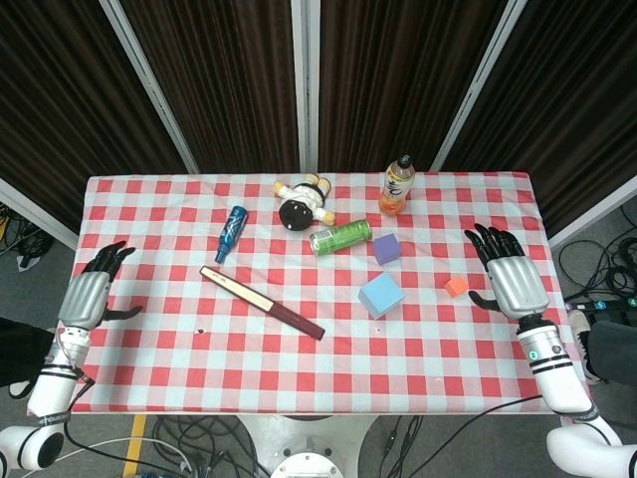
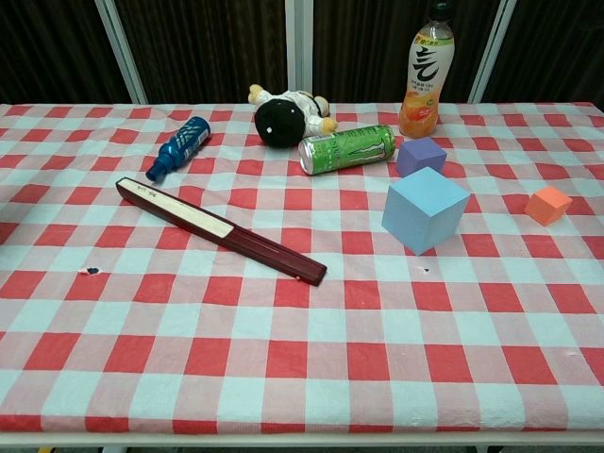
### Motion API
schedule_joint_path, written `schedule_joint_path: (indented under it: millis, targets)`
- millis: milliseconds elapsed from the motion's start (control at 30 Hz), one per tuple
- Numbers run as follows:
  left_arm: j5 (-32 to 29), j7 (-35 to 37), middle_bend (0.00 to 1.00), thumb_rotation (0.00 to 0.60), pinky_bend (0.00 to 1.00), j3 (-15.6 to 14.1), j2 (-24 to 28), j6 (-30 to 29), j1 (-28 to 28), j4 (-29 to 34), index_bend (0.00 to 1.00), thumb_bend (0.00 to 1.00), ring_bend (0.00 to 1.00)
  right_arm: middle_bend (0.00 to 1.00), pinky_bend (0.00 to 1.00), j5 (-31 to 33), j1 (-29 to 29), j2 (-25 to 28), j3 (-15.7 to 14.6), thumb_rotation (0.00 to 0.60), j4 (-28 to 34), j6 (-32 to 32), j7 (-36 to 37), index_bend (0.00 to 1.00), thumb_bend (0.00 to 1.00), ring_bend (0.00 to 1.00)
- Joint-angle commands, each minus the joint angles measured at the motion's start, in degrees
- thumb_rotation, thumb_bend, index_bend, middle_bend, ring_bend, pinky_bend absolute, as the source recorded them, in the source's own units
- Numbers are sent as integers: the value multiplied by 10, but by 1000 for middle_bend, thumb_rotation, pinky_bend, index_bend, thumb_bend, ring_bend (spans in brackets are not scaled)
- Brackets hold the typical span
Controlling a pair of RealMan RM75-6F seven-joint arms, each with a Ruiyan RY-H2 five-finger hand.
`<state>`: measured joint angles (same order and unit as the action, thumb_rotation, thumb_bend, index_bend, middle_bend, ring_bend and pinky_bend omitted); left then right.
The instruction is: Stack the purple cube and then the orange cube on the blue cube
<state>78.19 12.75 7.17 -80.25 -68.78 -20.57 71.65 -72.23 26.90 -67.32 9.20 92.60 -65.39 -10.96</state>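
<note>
The blue cube (image 1: 381, 295) (image 2: 425, 211) sits right of the table's centre. Just behind it rests the smaller purple cube (image 1: 386, 248) (image 2: 421, 156), beside a green can. To the right lies the small orange cube (image 1: 457, 287) (image 2: 547, 205). My right hand (image 1: 508, 274) hovers open over the right edge of the table, a short way right of the orange cube, holding nothing. At the left edge my left hand (image 1: 92, 289) is open too, far from all three cubes. Neither hand shows in the chest view.
A green can (image 1: 340, 237) (image 2: 347, 148) lies on its side next to the purple cube. Behind are an orange drink bottle (image 1: 396, 186) (image 2: 425, 75), a plush toy (image 1: 303, 203) (image 2: 286, 114) and a blue bottle (image 1: 230, 233) (image 2: 179, 146). A long dark folded fan (image 1: 261, 302) (image 2: 219, 229) lies diagonally left of centre.
</note>
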Motion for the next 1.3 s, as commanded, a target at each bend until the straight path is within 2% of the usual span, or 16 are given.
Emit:
schedule_joint_path:
  millis: [33, 300, 367, 467, 600, 733, 800, 933, 1067, 1300]
  targets:
    - [1, 2, 172, 600, 205, 0, -1, -2, 1, 0, 179, 0, 81, 22, 71, 2, 1, -1, 0, 600, -3, 3, 1, 0, 123, 24]
    - [6, 2, 172, 600, 205, -4, -1, -3, 1, 3, 179, 0, 81, 29, 73, 15, 10, 2, 7, 600, -4, 15, -16, 0, 123, 31]
    - [6, 7, 172, 600, 205, -4, -3, 2, -2, -2, 179, 0, 81, 59, 114, 22, 23, 3, 16, 600, -10, 26, -25, 10, 123, 61]
    - [5, 17, 172, 600, 205, -4, -9, 7, -3, -11, 179, 0, 81, 174, 261, 32, 53, 2, 28, 600, -29, 60, -45, 64, 123, 163]
    - [6, 27, 172, 600, 205, -5, -18, 9, -4, -29, 179, 0, 81, 511, 552, 62, 107, 5, 33, 600, -70, 153, -65, 168, 123, 468]
    - [5, 41, 172, 600, 206, -2, -24, 11, -6, -45, 179, 0, 81, 742, 719, 97, 164, -20, 31, 600, -139, 245, -85, 227, 122, 682]
    - [5, 44, 172, 600, 205, -2, -23, 11, -6, -49, 179, 0, 81, 805, 788, 107, 184, -39, 30, 600, -170, 273, -83, 233, 120, 746]
    - [6, 50, 172, 600, 206, -3, -21, 16, -7, -54, 179, 0, 81, 932, 863, 119, 222, -81, 25, 600, -238, 320, -86, 239, 97, 856]
    - [7, 56, 172, 600, 206, -3, -19, 17, -8, -56, 179, 0, 81, 983, 873, 134, 254, -119, 16, 600, -290, 358, -91, 237, 94, 901]
    - [5, 67, 172, 600, 205, -1, -16, 20, -9, -65, 179, 0, 81, 1000, 892, 151, 284, -153, 10, 600, -319, 384, -82, 239, 94, 929]
